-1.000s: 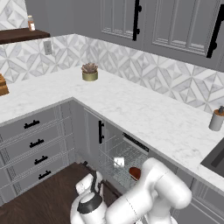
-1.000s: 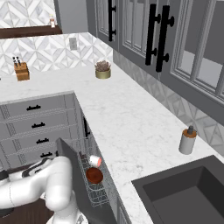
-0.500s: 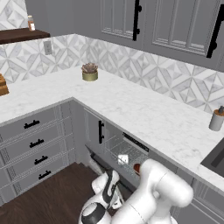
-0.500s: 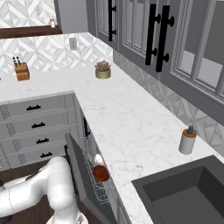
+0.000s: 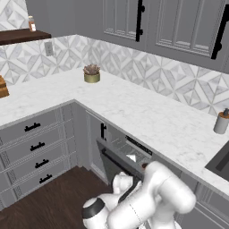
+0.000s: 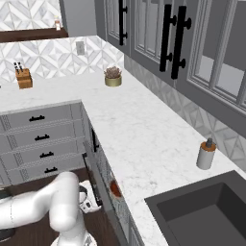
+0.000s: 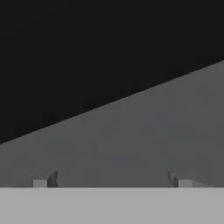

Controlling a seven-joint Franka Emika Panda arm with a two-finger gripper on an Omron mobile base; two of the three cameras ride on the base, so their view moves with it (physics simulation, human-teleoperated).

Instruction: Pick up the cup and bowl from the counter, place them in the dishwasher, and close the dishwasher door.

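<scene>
The tool (image 7: 112, 183) has its tips wide apart, holding nothing, pressed close against the grey dishwasher door (image 5: 117, 167), which stands nearly shut. Behind that door the bowl (image 6: 115, 189) sits in the wire rack (image 5: 126, 153). Above, the counter (image 5: 147, 116) carries a plant pot (image 5: 91, 74) and, further right, a soap dispenser (image 5: 221, 121).

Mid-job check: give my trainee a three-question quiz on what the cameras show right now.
1. True or false: the dishwasher door is fully shut.
2. Where is the bowl? A: on the counter. B: in the dishwasher rack. C: in the sink.
3. Fill in: the grey bottle standing beside the sink is a soap ____.

Key: 1 false, the door is still ajar and the rack shows. 2 B. 3 dispenser.
</scene>
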